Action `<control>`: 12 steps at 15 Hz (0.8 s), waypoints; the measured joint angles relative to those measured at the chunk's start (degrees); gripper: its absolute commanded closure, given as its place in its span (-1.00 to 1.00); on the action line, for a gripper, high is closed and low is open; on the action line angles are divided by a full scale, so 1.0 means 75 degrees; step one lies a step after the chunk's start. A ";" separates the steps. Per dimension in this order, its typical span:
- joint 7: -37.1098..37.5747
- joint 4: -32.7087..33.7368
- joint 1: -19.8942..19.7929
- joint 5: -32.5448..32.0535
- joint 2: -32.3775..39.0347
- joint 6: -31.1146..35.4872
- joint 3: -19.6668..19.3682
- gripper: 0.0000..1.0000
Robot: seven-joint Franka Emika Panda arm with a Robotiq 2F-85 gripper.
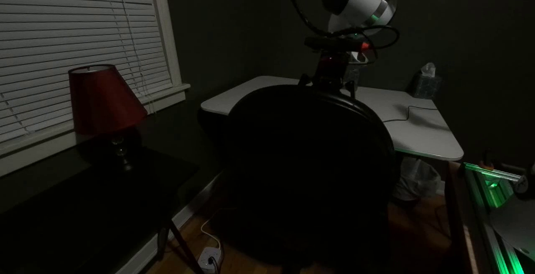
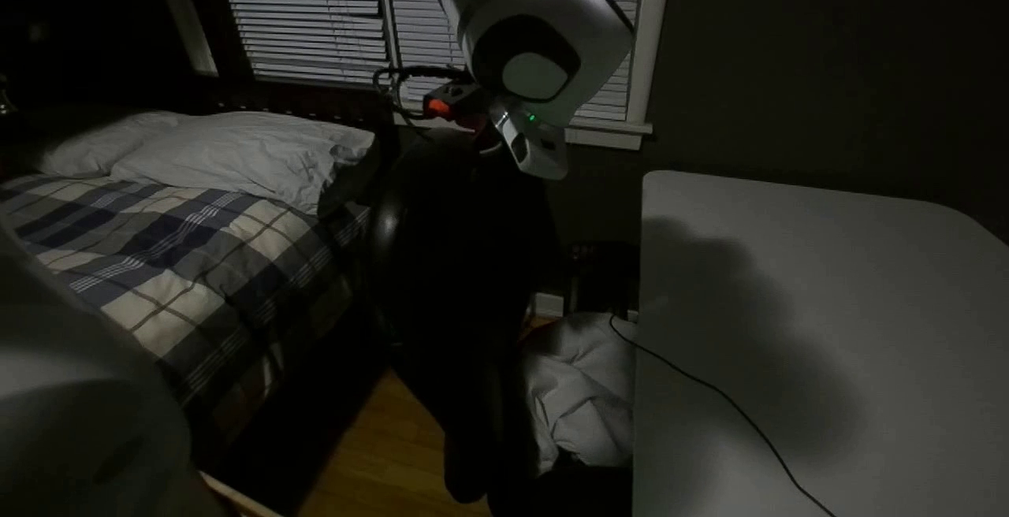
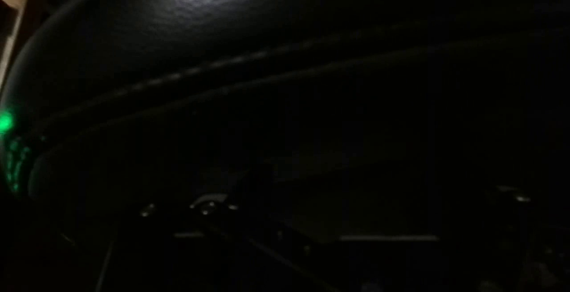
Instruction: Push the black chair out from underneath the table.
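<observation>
The black chair stands with its broad rounded backrest in front of the pale table. In an exterior view the chair shows between a bed and the table, its backrest apart from the tabletop edge. My gripper is at the top edge of the backrest, on its table side, with fingers spread apart. The fingertips are partly hidden by the backrest; whether they touch it I cannot tell. In the wrist view the seamed edge of the chair fills the upper part; the fingers are very dark there.
A red-shaded lamp stands on a dark low surface. A tissue box and a cable are on the table. A lined bin is under its edge. A plaid bed is beside the chair. A power strip lies on the floor.
</observation>
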 measured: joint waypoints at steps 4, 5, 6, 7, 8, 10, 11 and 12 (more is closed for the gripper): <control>0.0188 -0.0107 0.0143 0.0809 0.0012 -0.0955 0.0089 -1.00; 0.0216 -0.0117 0.0169 0.0975 0.0012 -0.1150 0.0100 -1.00; 0.0247 -0.0120 0.0189 0.1123 0.0012 -0.1328 0.0111 -1.00; 0.0286 -0.0122 0.0206 0.1246 0.0012 -0.1496 0.0117 -1.00; 0.0332 -0.0124 0.0214 0.1380 0.0011 -0.1680 0.0123 -1.00; 0.0421 -0.0126 0.0214 0.1646 0.0011 -0.2118 0.0125 -1.00; 0.0462 -0.0129 0.0214 0.1752 0.0011 -0.2307 0.0126 -1.00; 0.0517 -0.0141 0.0216 0.1847 0.0013 -0.2477 0.0128 -1.00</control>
